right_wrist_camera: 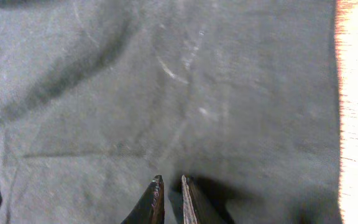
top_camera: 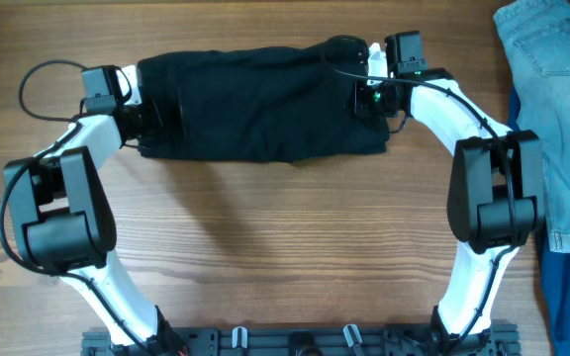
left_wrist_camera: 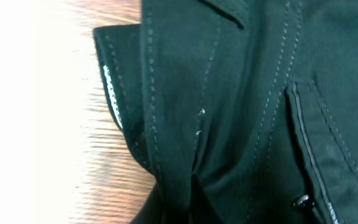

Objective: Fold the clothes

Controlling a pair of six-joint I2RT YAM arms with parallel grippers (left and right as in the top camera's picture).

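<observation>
Risk is a thin pinch slipping or catching only the top layer and skewing the fold of the black shorts (top_camera: 255,104) lying across the far middle of the table (top_camera: 265,237); right gripper (right_wrist_camera: 170,186) looks nearly closed on a sliver of cloth, and the left gripper (top_camera: 151,119) is closed on the other end

Left jaws closed; jeans (top_camera: 550,109) edge-cropped

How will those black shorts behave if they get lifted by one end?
Probably floppy: the shorts lie in soft creases and bunched folds, so a free end would likely droop. Likely light for their size: the cloth looks thin and lies flat. Pushed, they would probably wrinkle rather than slide whole across the table.
</observation>
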